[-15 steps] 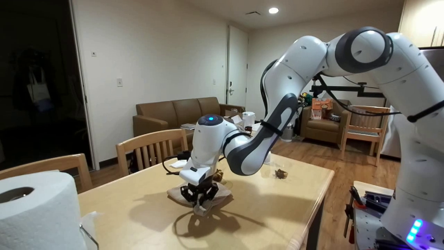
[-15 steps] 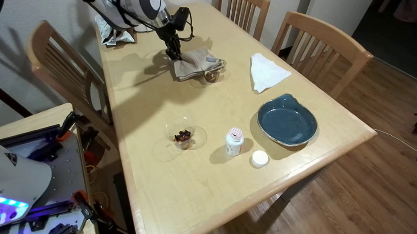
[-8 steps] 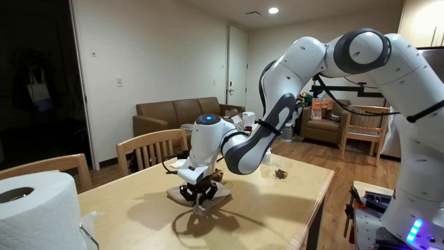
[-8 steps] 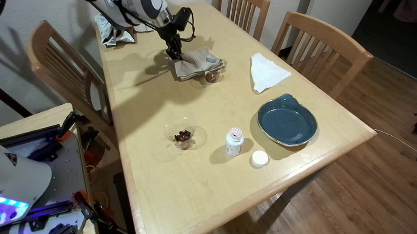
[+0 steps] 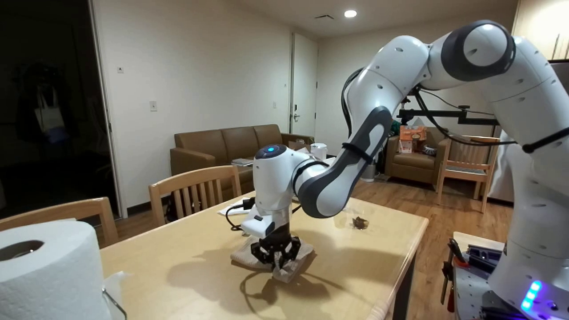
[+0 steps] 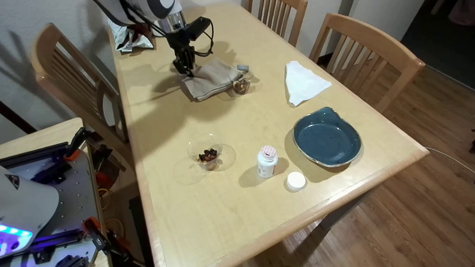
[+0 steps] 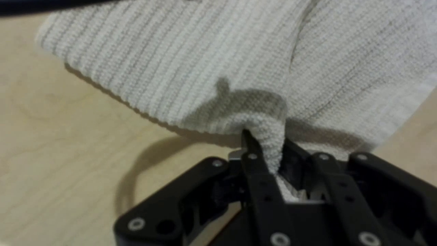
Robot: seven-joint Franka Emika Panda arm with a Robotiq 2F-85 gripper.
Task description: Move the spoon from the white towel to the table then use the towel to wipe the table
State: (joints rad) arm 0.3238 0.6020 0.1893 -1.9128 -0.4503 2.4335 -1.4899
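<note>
On the bench [image 6: 233, 216], the rumpled towel [image 6: 212, 79], one fold grasped between the fingers [image 7: 261, 181]. A grey object [image 6: 242, 68] beside the towel may be the spoon; if so, transfer is judged done and wiping left to complete. Dish [image 6: 326, 138] and bottle [image 6: 267, 164] share the surface; chairs [image 6: 377, 39] and sofa [image 5: 224, 143] furnish the room.

In an exterior view the camera looks at a shallow angle across the worktop [image 5: 146, 266], a paper roll [image 5: 53, 275] close before it, a sofa [image 5: 213, 144] beyond. In an exterior view the camera looks down from high along the worktop, a blue dish [image 6: 327, 141] nearer. Both share the arm [image 5: 386, 80], hand [image 5: 278, 261] and white towel [image 6: 211, 80]. The wrist view faces the towel closely, the hand at its bottom
</note>
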